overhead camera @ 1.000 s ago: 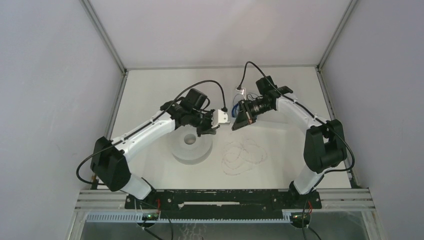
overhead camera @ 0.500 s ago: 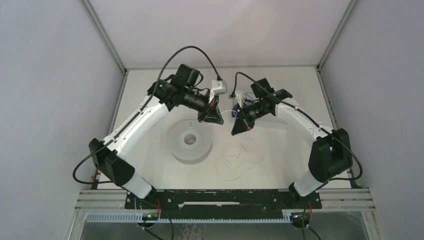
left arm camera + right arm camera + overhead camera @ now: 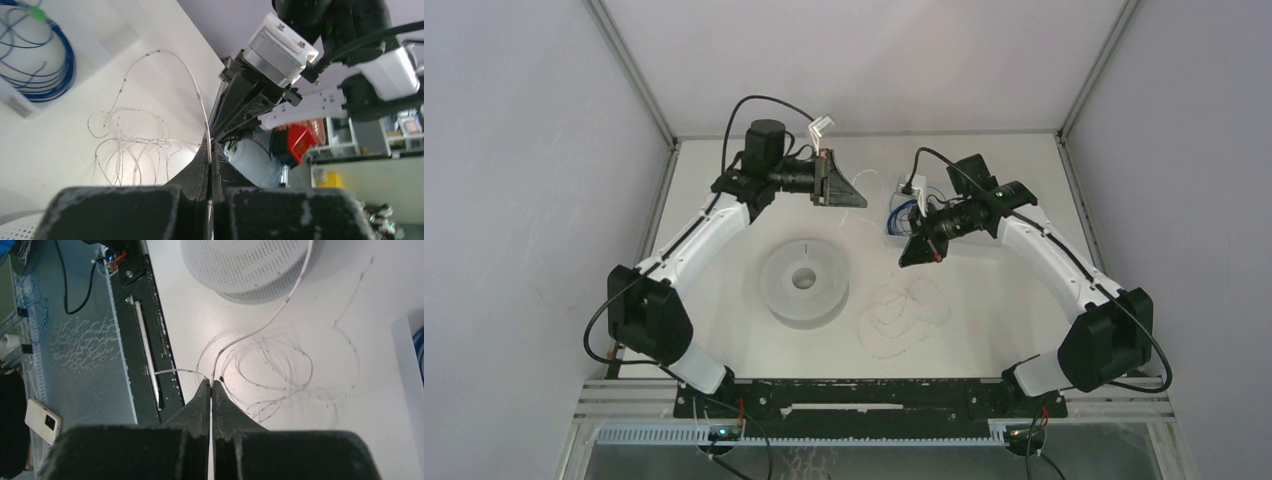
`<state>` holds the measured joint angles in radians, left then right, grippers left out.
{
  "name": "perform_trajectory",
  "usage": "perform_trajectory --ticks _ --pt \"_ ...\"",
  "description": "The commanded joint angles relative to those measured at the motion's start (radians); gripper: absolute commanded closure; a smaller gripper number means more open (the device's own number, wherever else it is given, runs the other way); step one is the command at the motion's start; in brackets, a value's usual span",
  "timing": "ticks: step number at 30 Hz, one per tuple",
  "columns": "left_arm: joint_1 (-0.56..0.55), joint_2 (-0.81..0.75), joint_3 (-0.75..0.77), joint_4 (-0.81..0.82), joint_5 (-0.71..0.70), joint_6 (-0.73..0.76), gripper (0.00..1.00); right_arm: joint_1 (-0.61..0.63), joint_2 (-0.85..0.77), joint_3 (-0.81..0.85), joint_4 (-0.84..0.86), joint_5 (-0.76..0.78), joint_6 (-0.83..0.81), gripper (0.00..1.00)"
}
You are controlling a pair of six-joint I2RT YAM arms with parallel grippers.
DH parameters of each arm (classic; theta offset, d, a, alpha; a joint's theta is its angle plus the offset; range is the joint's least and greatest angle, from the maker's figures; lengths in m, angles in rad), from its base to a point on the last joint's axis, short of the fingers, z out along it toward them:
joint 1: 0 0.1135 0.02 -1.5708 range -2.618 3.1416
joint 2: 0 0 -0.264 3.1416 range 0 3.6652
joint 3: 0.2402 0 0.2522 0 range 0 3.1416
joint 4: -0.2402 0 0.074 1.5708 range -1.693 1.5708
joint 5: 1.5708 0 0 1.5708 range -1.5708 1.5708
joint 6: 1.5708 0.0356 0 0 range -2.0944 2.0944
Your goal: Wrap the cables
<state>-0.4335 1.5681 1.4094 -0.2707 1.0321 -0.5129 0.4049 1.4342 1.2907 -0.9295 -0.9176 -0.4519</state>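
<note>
The cables (image 3: 902, 312), one hair-thin pale strand, are laid in loose loops on the white table (image 3: 984, 310) at the lower centre of the top view, just right of a round perforated white spool (image 3: 804, 283). From those loops the strand is led up to both arms.

In the left wrist view the left gripper (image 3: 209, 161) is seen at the bottom centre with its jaws pressed together, and the strand is pinched between them. From the tips it is carried in a tall arc to the upper middle of the frame and then down to the loops at the left centre. In the top view this gripper is held at the upper centre, well apart from the spool.

In the right wrist view the right gripper (image 3: 211, 385) is likewise clenched, with the strand caught at its tips at the centre of the frame. One part is led up and to the right across the rim of the spool. A short part is bent off to the left, over the black rail (image 3: 150, 300). In the top view this gripper is placed right of centre, just above the loops in the frame.

A coil of blue wire (image 3: 71, 62) is seen at the upper left of the left wrist view.
</note>
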Motion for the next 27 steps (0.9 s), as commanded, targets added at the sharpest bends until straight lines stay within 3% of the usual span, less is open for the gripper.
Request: perform_trajectory --ticks 1,3,9,14,17,21,27 --pt "0.055 0.011 -0.046 0.198 -0.018 -0.190 1.00 -0.056 -0.021 -0.030 -0.016 0.015 -0.030 1.00" --pt "0.063 0.019 -0.057 0.175 -0.061 -0.172 1.00 -0.065 -0.033 -0.037 -0.017 0.012 -0.039 1.00" --pt "0.044 0.132 0.048 -0.162 -0.212 0.060 1.00 -0.073 -0.072 -0.005 -0.034 -0.001 -0.070 1.00" --pt "0.041 0.206 0.101 -0.291 -0.337 0.193 0.97 -0.080 -0.097 0.053 -0.116 -0.045 -0.145 1.00" --pt "0.032 0.246 0.145 -0.356 -0.351 0.252 0.89 -0.081 -0.125 0.069 -0.110 -0.060 -0.137 1.00" --pt "0.022 0.275 0.221 -0.438 -0.268 0.347 0.74 -0.081 -0.138 0.073 -0.045 -0.035 -0.061 1.00" --pt "0.034 0.212 0.279 -0.554 -0.242 0.555 0.57 -0.073 -0.102 0.084 -0.023 0.056 0.025 1.00"
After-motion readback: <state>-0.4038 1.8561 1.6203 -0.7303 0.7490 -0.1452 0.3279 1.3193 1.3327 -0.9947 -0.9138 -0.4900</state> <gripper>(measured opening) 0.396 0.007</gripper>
